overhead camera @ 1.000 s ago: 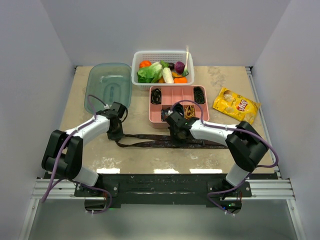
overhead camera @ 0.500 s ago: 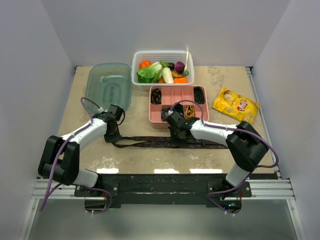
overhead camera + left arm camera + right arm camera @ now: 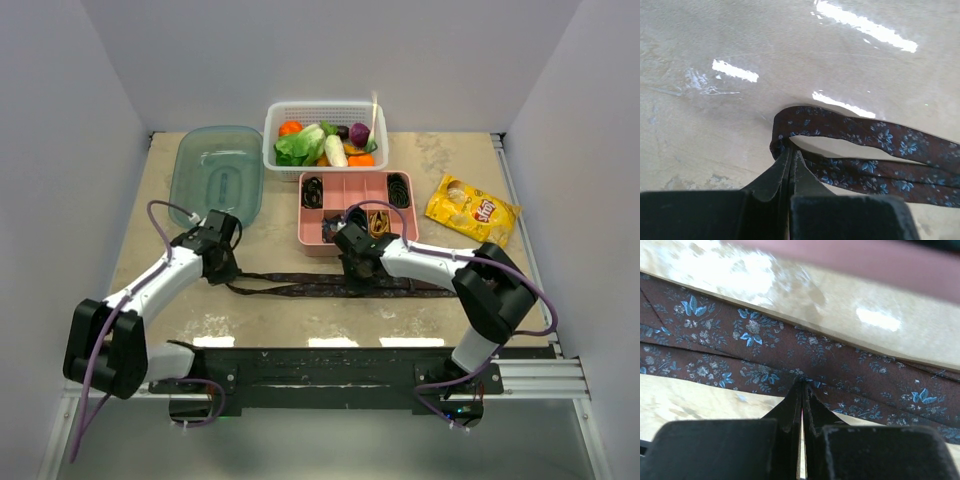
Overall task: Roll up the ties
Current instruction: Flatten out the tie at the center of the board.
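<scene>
A dark brown-maroon tie [image 3: 300, 287] with small blue flowers lies doubled over in a long strip across the table's front middle. My left gripper [image 3: 222, 272] is shut on its folded left end; the left wrist view shows my gripper [image 3: 791, 152] pinching the loop of the tie [image 3: 865, 137]. My right gripper [image 3: 358, 275] is shut on the tie near its middle, just in front of the pink tray; in the right wrist view my gripper [image 3: 801, 385] pinches a pucker of the tie [image 3: 755, 340]. Black coiled ties [image 3: 312, 190] and a gold coiled tie [image 3: 378, 225] sit in the tray.
A pink compartment tray [image 3: 355, 190] stands behind the tie. A white basket [image 3: 325, 110] of vegetables is at the back. A teal plastic tub [image 3: 218, 170] lies at the back left. A yellow chips bag [image 3: 472, 210] lies at the right.
My left arm has risen a little, and the strip lies much as before. The right arm has not moved.
</scene>
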Controlling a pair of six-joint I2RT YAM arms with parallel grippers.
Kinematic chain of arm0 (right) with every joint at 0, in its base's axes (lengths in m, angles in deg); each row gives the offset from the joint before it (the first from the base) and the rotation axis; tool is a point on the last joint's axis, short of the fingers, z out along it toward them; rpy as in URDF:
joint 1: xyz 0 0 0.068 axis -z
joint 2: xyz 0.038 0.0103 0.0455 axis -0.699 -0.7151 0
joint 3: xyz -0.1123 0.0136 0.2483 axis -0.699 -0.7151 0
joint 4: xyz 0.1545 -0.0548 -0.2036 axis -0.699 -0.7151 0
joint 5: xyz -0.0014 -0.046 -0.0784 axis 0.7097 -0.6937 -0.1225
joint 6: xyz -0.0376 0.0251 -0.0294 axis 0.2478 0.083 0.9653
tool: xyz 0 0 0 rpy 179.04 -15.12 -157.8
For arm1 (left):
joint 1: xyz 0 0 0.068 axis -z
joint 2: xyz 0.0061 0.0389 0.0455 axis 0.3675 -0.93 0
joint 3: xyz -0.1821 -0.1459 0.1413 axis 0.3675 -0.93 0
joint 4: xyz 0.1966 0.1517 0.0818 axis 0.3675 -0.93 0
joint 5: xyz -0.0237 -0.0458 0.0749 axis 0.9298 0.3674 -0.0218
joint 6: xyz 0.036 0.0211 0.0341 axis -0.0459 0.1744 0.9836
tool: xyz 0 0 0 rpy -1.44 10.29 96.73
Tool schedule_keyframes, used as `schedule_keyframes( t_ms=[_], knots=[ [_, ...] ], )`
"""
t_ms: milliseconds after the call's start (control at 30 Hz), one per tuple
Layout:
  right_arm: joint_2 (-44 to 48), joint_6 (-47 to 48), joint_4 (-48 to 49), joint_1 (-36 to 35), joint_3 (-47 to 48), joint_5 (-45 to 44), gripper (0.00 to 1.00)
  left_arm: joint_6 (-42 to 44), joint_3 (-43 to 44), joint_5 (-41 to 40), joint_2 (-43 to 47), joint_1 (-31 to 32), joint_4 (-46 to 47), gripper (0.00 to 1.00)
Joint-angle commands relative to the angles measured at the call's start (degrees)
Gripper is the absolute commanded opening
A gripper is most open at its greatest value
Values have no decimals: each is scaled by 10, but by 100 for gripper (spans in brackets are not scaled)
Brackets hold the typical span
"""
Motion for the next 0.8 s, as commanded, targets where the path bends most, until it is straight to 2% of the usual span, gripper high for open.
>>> schedule_keyframes(
  t_ms=[0,133,233,300,400,433,500,633,767],
  knots=[
    [-1,39,-97,-17,37,-37,0,23,3,43,67,-2,28,4],
    [-2,51,-111,-54,86,-41,0,29,9,29,110,-3,33,20],
    [-22,64,-103,-84,126,-38,0,40,28,26,102,-3,37,28],
    [-45,74,-85,-97,158,-24,0,44,44,33,82,-3,34,29],
    [-73,75,-63,-119,205,-19,0,42,40,50,73,-3,31,21],
    [-93,74,-57,-121,218,-16,0,39,34,55,76,-3,32,11],
    [-117,74,-45,-123,260,-3,0,23,7,67,96,-3,34,0],
    [-178,74,-33,-129,339,22,0,-18,-56,100,140,-3,59,0],
    [-210,76,-26,-141,375,36,0,-62,-119,136,136,-2,83,0]
  ],
)
